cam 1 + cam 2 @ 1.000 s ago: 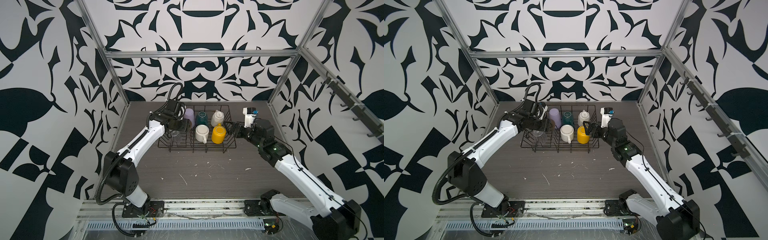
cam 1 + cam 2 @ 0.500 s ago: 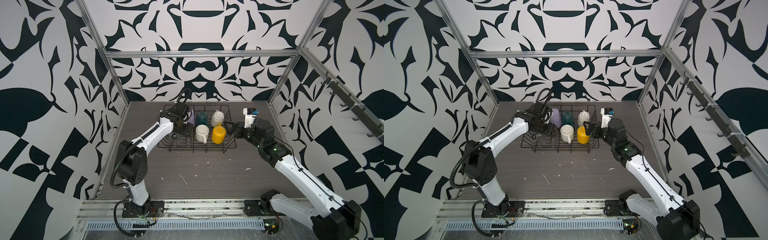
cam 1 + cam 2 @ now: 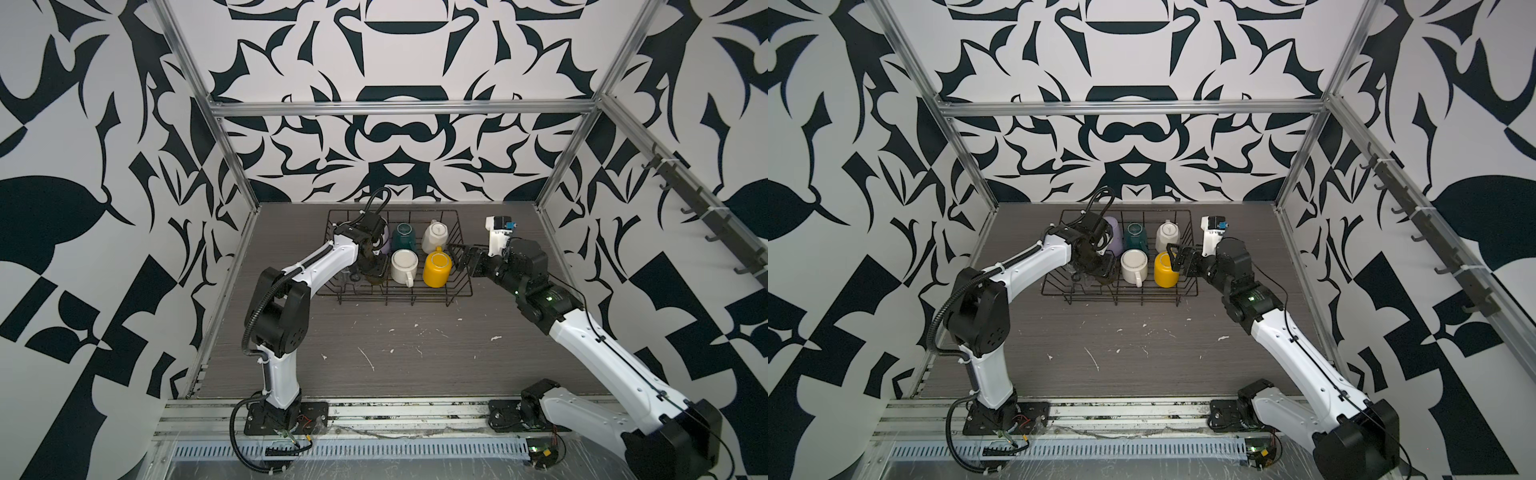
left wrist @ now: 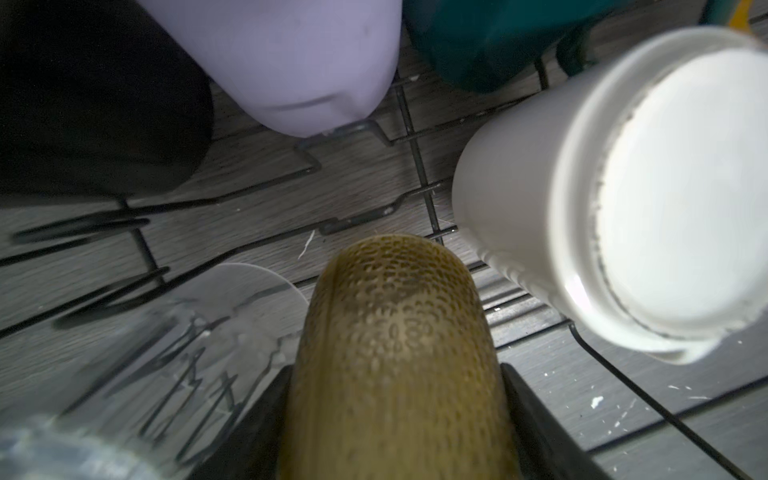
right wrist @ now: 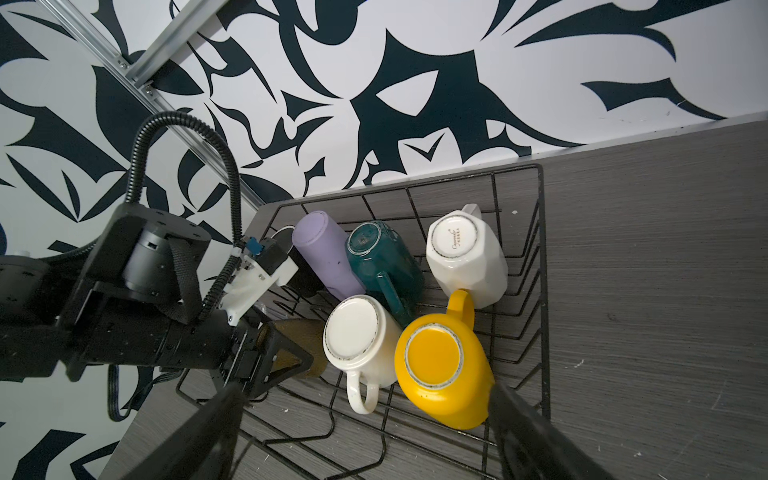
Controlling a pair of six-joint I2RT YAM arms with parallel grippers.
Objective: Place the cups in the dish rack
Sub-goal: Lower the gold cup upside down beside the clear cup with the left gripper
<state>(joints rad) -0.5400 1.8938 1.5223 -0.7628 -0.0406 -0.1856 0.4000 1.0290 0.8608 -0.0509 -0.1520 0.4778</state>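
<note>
- L gripper (image 4: 395, 370): clamped on amber glass (image 4: 395, 299), one finger on each side of it, seen close in L wrist view.
- Amber glass sits in the front-left part of rack (image 3: 432, 296), sticking out past the fingertips twd the rack floor. Can't tell if it touches the wires.
- Clear glass (image 4: 199, 332) is just beside amber glass on the side twd rack's left edge. Front white mug (image 5: 357, 345) is just beside it on the other side.
- R gripper (image 3: 460, 258): jaws wide apart, nothing between them. It hangs at rack's right edge, just beside yellow mug (image 5: 444, 374); contact not clear.
- Yellow mug: front-right part of rack, base up, handle twd the back, next to front white mug.
- Back row of rack, from left corner to right: black mug (image 4: 95, 104), lilac tumbler (image 5: 324, 257), teal mug (image 5: 382, 266), back white mug (image 5: 469, 257).
- Teal and both white mugs are base up. Lilac tumbler and teal mug are tilted and touch each other.
- Rack stands on table (image 3: 415, 365) near its back edge, about mid-width, between the 2 arms.
</note>
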